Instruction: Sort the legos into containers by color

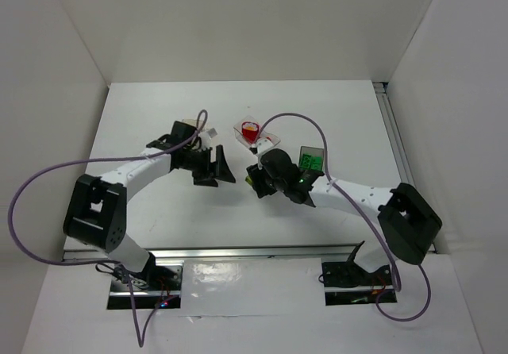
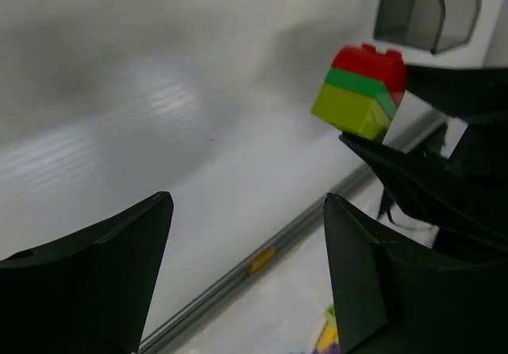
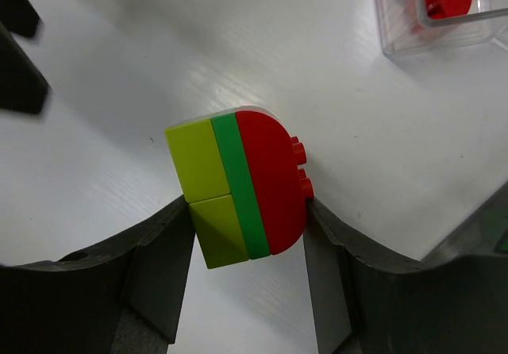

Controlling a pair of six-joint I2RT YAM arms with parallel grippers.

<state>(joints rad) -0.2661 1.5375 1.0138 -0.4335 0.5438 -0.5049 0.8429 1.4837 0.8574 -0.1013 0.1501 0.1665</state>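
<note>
Red, green and yellow-green legos [image 3: 238, 179], stacked, sit clenched in the right hand [image 3: 248, 207]; left hand [image 2: 246, 203] gapes wide nearby.

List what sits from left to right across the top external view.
From the left: left arm's black joint → left gripper, open → clear container holding red bricks → dark container holding green bricks → right arm's black joint. Left out: the right gripper, shut on the brick stack, since it overlaps the clear container.
</note>
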